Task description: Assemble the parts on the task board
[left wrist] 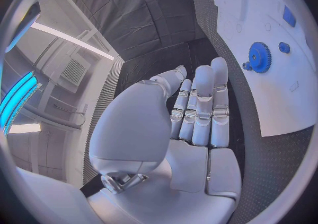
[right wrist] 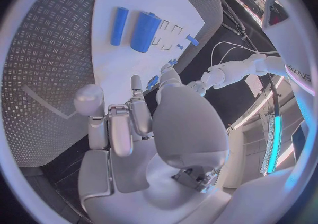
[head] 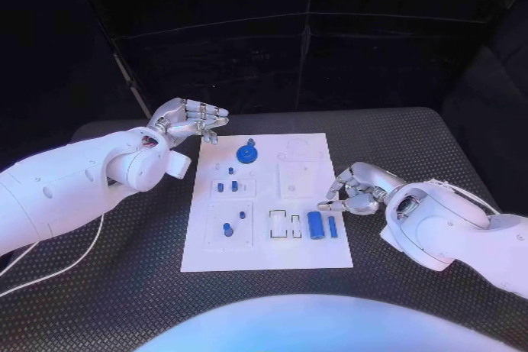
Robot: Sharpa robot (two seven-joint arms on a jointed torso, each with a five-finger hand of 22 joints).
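On the black table (head: 132, 291), the white task board (head: 268, 249) is lying at the centre. The left hand (head: 187, 121) is hovering off the board's 11 o'clock corner, fingers straight and side by side, holding nothing. The right hand (head: 354, 192) is hanging at the board's 3 o'clock edge, fingers curled inward around nothing visible. A blue gear (head: 248, 153) is sitting toward 12 o'clock on the board. A thick blue cylinder (head: 316, 225) and a thinner blue rod (head: 333, 227) are lying side by side toward 5 o'clock, near the right hand. Small blue pegs (head: 226, 187) are standing left of the board's centre.
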